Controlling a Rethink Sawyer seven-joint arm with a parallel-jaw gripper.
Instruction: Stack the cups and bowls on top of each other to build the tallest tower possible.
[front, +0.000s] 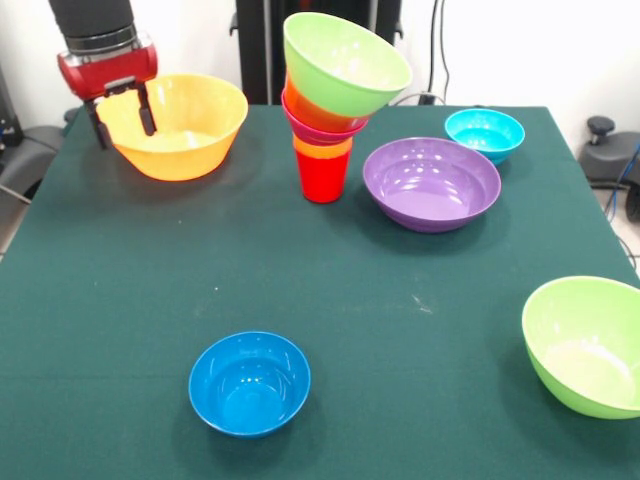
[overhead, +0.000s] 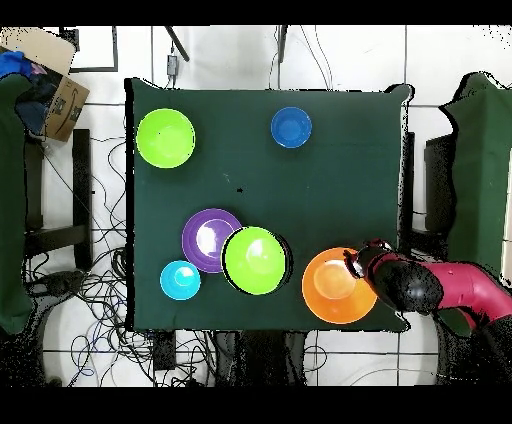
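Note:
The tower stands at the table's far middle: a red cup (front: 323, 178) as base, an orange cup (front: 322, 147), a small pink bowl (front: 322, 130), an orange bowl (front: 312, 110), and a lime green bowl (front: 345, 62) tilted on top. From overhead only that green bowl (overhead: 256, 260) shows. My gripper (front: 123, 118) is open at the far left, its fingers astride the left rim of the large yellow-orange bowl (front: 180, 128). It also shows in the overhead view (overhead: 358, 262) at that bowl's (overhead: 335, 288) edge.
A wide purple bowl (front: 432, 183) (overhead: 205, 240) sits right of the tower, with a light blue bowl (front: 484, 133) (overhead: 180, 280) behind it. A dark blue bowl (front: 249, 382) (overhead: 291, 127) and a second lime green bowl (front: 590, 345) (overhead: 166, 138) sit near the front edge.

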